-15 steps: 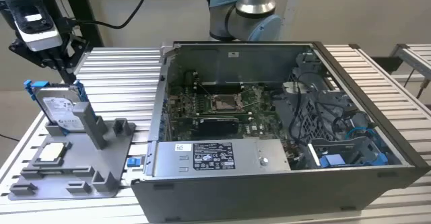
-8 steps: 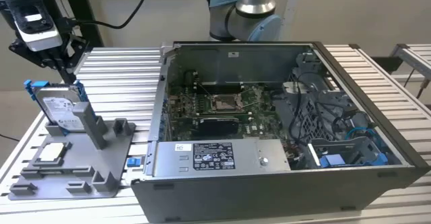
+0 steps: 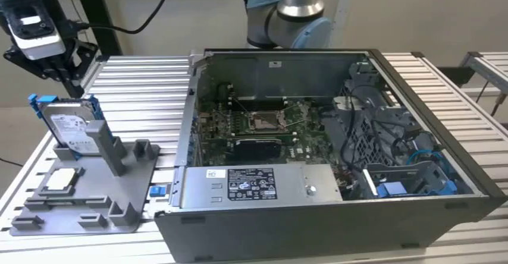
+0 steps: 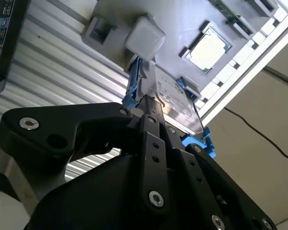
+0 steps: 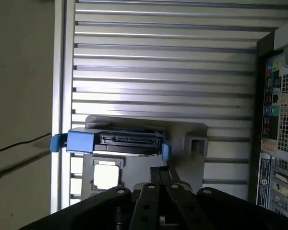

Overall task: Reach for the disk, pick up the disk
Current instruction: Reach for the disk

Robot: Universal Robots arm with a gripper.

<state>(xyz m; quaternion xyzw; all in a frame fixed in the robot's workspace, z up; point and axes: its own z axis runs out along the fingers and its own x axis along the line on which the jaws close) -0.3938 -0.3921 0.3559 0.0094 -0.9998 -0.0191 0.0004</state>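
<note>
The disk [image 3: 70,126] is a silver-grey drive with a white label and blue side rails. It stands on edge in a slot of the grey fixture plate [image 3: 95,213], at the exterior view's left. My gripper [image 3: 68,78] hangs above the disk, apart from it, with its black fingers drawn together and nothing between them. In the first wrist view the gripper [image 5: 158,171] points at the disk's connector edge [image 5: 129,141]. In the second wrist view the gripper [image 4: 151,103] overlaps the disk's flat face [image 4: 170,98].
A small square silver chip [image 3: 63,181] lies in the fixture beside the disk, with grey posts [image 3: 107,145] around it. An open computer case [image 3: 317,228] stands on the slatted table [image 3: 143,79] at the exterior view's right. A cable hangs behind the gripper.
</note>
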